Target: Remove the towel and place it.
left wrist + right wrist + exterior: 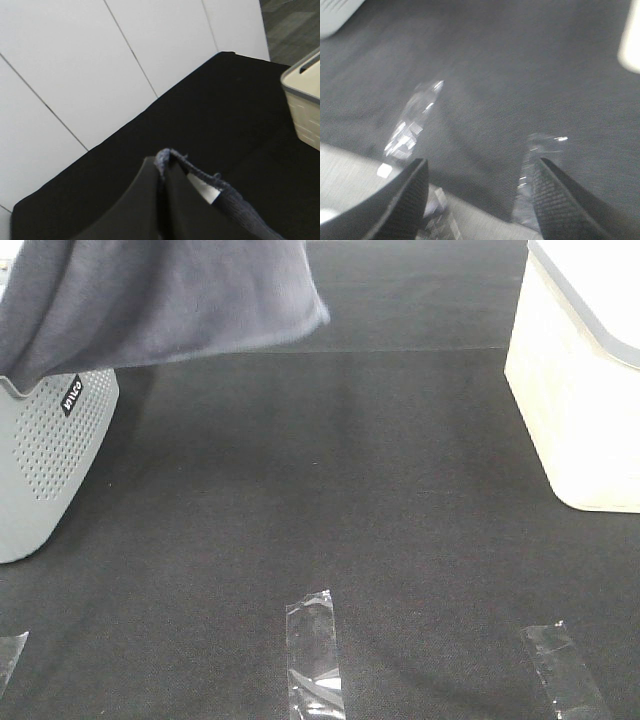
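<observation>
The grey-lavender towel (150, 295) hangs in the air at the upper left of the exterior view, above and partly over the grey perforated basket (45, 455). Neither gripper shows in that view. In the left wrist view my left gripper (164, 167) is shut on the towel's hemmed edge (220, 192), which trails away from the black fingers (145, 200). My right gripper (480, 175) is part open well above the dark mat, its black fingers (402, 200) apart with nothing between them.
A cream basket with a grey rim (580, 380) stands at the right. Strips of clear tape (315, 650) (560, 665) lie on the dark mat (350, 470) near the front edge. A white panelled wall (75, 65) rises behind the table.
</observation>
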Robot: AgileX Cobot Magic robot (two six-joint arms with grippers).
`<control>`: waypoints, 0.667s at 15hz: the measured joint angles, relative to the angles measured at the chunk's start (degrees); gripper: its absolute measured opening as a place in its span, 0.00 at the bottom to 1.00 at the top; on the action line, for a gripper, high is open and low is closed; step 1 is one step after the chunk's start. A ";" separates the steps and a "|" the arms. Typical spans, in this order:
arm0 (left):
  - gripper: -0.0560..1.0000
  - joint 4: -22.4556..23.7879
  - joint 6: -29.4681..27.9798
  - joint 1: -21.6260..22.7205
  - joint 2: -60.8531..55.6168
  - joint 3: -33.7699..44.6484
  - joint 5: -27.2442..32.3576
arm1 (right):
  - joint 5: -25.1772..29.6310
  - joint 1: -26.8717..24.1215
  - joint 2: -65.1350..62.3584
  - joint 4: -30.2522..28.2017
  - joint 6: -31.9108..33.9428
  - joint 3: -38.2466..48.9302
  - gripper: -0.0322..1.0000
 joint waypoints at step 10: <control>0.05 -2.29 0.00 -9.17 0.00 0.00 1.89 | -14.04 0.00 30.19 49.05 -65.26 -0.29 0.62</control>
